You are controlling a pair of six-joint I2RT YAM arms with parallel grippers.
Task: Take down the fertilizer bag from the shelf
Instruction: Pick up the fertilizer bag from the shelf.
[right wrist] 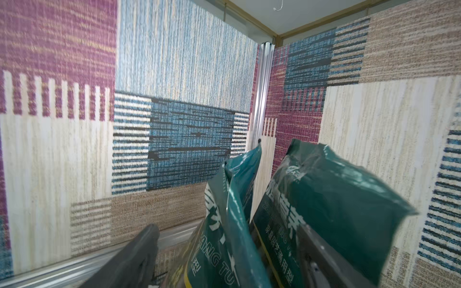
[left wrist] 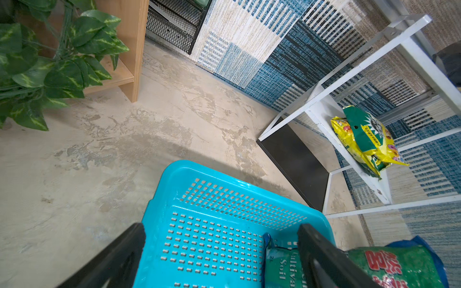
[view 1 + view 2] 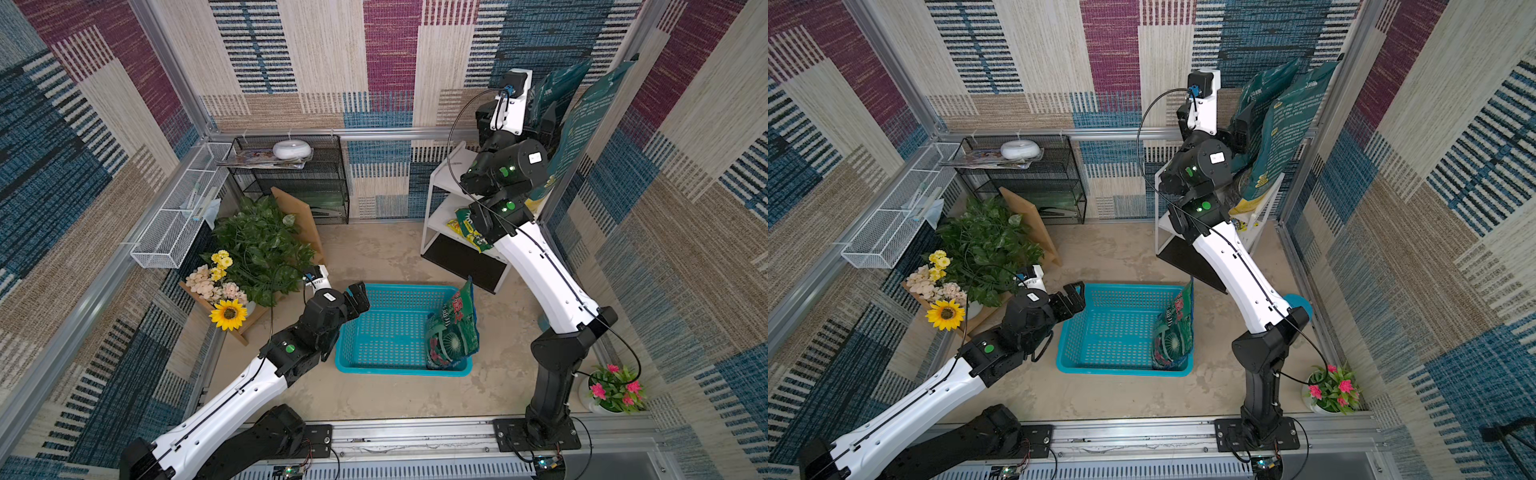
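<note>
Two tall teal fertilizer bags (image 3: pixel 557 89) (image 3: pixel 590 124) stand upright on the top board of the white shelf (image 3: pixel 446 170), leaning into the back right corner. Both top views show them (image 3: pixel 1262 95). My right gripper (image 3: pixel 1241 129) is raised to them and open. In the right wrist view, its jaws (image 1: pixel 227 232) stand wide around the nearer bag (image 1: pixel 224 224). One finger (image 1: pixel 134 254) is apart from that bag; the other lies against the second bag (image 1: pixel 336 199). My left gripper (image 3: pixel 359 297) (image 2: pixel 222 237) hangs open and empty over the far-left corner of the blue basket (image 3: pixel 399 286).
A green soil bag (image 3: pixel 455 328) leans in the basket's right end. A yellow-green bag (image 2: pixel 366 142) lies on the shelf's middle board. A black mesh rack (image 3: pixel 299 178), a white wire basket (image 3: pixel 178 212) and plants (image 3: pixel 257 245) fill the left. A pink flower pot (image 3: pixel 615 390) stands by the right arm's base.
</note>
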